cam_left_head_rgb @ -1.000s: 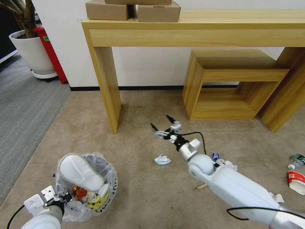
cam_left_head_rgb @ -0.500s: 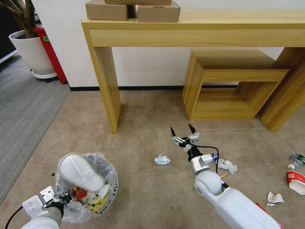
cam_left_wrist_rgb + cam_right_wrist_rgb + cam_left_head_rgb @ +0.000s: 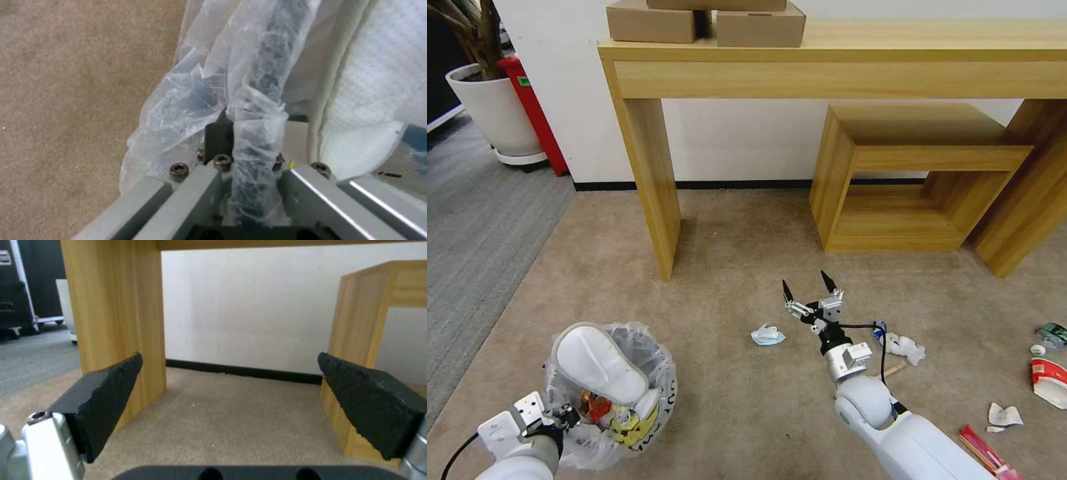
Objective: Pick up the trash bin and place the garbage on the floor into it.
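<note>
A: Holding the trash bin (image 3: 610, 390) by its rim, the left gripper (image 3: 564, 415) had its fingers pinched on the black edge and the crinkly bag liner (image 3: 258, 100), as the left wrist view showed.

B: And what lay inside the bin?

A: A white slippers piece, one white slipper (image 3: 599, 363), stood tilted across its mouth, with orange and yellow wrappers (image 3: 617, 417) under it. The bin hung over the beige carpet (image 3: 727, 413), well left of the tall wooden table leg's (image 3: 650, 180) far side.

B: Where was the right gripper (image 3: 807, 288)?

A: It hovered above the carpet, to the right of the bin, with its black fingers (image 3: 106, 400) spread wide and nothing between them. A blue-white crumpled face mask lay just beside it, on the side nearer the bin; crumpled white paper (image 3: 904, 347) and a wooden stick (image 3: 892, 369) lay farther from the bin.

B: Anything farther still?

A: A red-white paper bowl (image 3: 1048, 381), a green-label bottle (image 3: 1052, 333), a paper scrap (image 3: 1004, 415) and a red wrapper (image 3: 987, 453) lay well apart from the bin.
</note>
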### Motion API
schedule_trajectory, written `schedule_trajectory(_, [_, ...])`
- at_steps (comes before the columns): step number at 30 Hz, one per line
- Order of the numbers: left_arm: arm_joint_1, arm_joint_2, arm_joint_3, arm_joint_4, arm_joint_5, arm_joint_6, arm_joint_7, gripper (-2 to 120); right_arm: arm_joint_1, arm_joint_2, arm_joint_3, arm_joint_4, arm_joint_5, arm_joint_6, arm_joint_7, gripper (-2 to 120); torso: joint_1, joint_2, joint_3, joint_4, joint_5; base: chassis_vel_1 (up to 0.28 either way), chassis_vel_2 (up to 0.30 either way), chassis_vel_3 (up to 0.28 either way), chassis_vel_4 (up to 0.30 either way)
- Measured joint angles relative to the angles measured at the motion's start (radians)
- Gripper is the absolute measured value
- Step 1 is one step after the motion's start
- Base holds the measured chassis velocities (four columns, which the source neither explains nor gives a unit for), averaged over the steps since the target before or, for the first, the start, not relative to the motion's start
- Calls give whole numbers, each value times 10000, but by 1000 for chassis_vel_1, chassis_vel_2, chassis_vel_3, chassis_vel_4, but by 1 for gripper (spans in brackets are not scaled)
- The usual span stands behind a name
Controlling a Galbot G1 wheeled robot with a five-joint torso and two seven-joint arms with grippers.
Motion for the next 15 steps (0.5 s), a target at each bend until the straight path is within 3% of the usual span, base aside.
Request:
schedule_trajectory(10, [21, -218, 95, 60, 192, -6, 40, 0, 274, -119, -270, -199, 112, 260, -129, 100, -1, 0, 0, 0, 1, 0, 0, 0, 0])
schedule_trajectory(15, [13, -328, 140, 183, 304, -8, 70, 0, 355, -90, -430, -392, 137, 464, -168, 100, -2, 0, -1, 1, 0, -100, 86, 94, -84])
